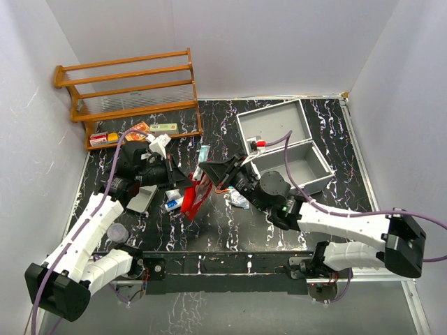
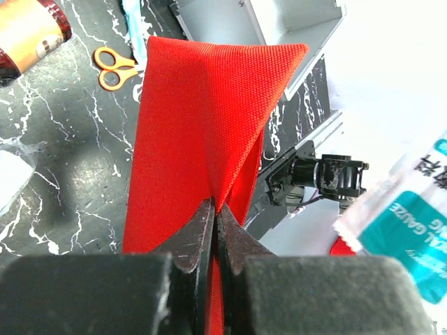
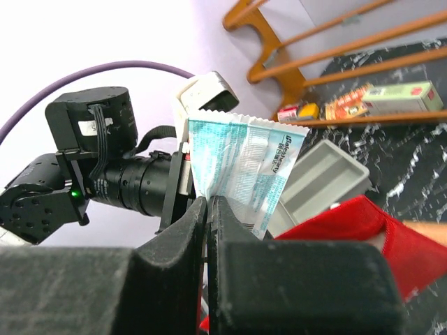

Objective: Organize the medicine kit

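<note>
The left claw pinches a red pouch (right claw: gauze packet).

Black marbled table — wooden rack, grey box

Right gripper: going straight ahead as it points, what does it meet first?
Probably the left arm's wrist, just behind the gauze packet it holds; the red pouch sits lower right. Depth unclear.

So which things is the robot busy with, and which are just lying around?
In use: red fabric pouch, pinched by the left gripper; teal-and-white gauze packet, pinched by the right gripper.
Lying about: orange-handled scissors; wooden slatted rack.
</note>
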